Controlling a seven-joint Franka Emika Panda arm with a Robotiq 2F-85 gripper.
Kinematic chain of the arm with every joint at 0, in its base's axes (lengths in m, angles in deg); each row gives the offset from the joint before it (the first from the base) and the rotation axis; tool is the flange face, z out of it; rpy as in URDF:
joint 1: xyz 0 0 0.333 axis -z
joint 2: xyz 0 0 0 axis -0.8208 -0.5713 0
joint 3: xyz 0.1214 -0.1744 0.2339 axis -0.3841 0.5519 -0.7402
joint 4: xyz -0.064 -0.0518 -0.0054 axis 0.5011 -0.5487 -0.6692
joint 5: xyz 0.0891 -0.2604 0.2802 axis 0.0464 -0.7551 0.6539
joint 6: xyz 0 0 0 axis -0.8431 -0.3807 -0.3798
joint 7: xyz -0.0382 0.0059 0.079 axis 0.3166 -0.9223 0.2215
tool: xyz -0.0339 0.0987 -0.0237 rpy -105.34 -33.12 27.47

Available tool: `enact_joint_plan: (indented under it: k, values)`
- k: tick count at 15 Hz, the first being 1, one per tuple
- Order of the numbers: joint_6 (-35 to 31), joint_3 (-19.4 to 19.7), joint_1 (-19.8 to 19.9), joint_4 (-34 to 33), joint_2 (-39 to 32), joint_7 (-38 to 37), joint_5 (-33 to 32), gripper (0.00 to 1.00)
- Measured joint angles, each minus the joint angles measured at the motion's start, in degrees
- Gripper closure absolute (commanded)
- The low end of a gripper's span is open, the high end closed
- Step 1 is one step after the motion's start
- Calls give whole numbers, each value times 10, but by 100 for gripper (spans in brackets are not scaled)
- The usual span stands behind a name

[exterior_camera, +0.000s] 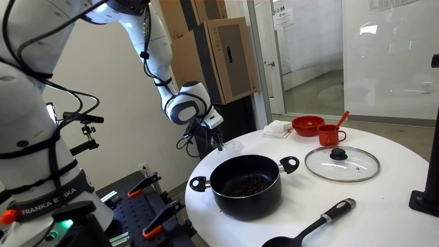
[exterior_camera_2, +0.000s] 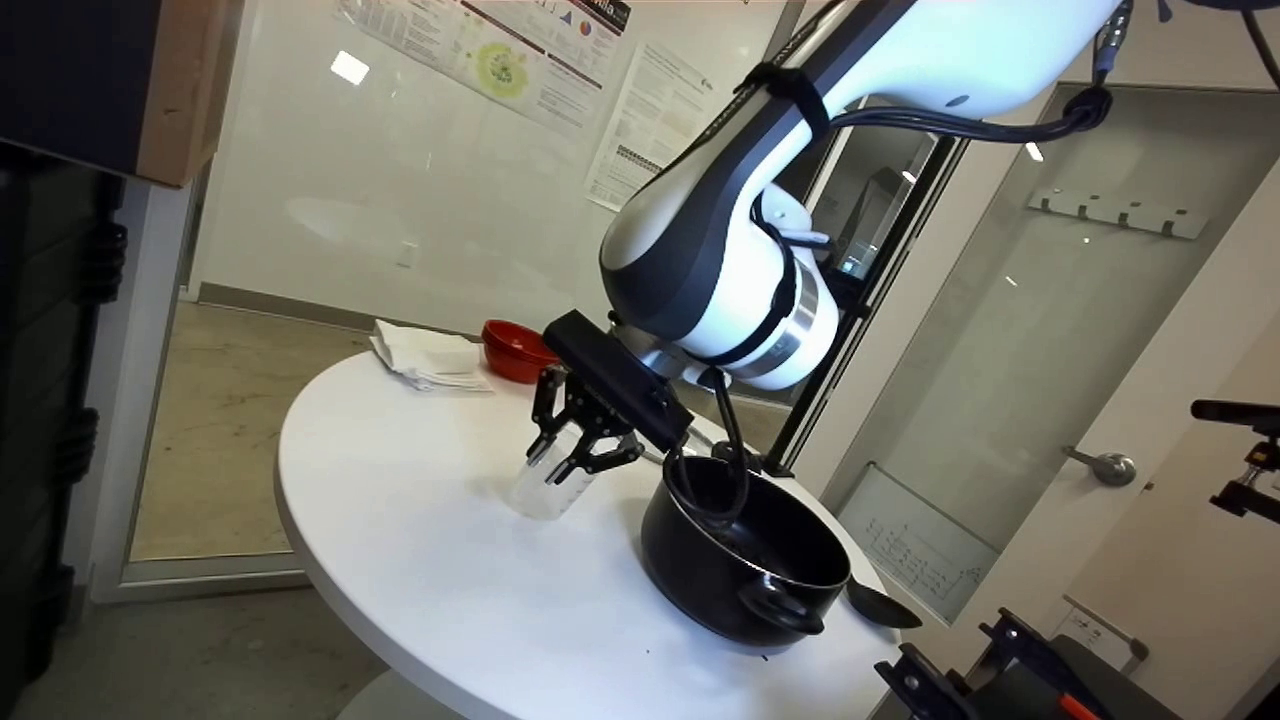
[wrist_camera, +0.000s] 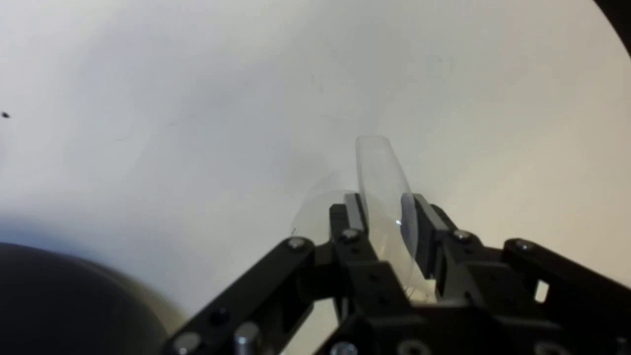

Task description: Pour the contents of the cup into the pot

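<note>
My jaws, a narrow gap apart, pinch the cup (exterior_camera_2: 543, 497) beside the pot (exterior_camera: 247, 208) of dark bits (exterior_camera: 248, 185): I judge it's poured and held for setting down.

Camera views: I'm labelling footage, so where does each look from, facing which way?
Wrist view: on the wrist, facing down at the cup and table; end effector shows.
In an exterior view: outside, near the base, facing pot and glass lid; base and arm show.
In an exterior view: outside, facing wall posters across the table; outer arm and end effector show.
Both exterior views share pot, cup and end effector.
</note>
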Motion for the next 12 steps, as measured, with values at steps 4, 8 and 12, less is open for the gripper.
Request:
enact_joint_plan:
  k: [4,8,12]
  values:
    - [-60,-26,14,1,-28,29,-6,93]
    - [-59,-17,8,1,-39,30,-5,93]
    - [-51,-8,-2,1,-40,29,0,32]
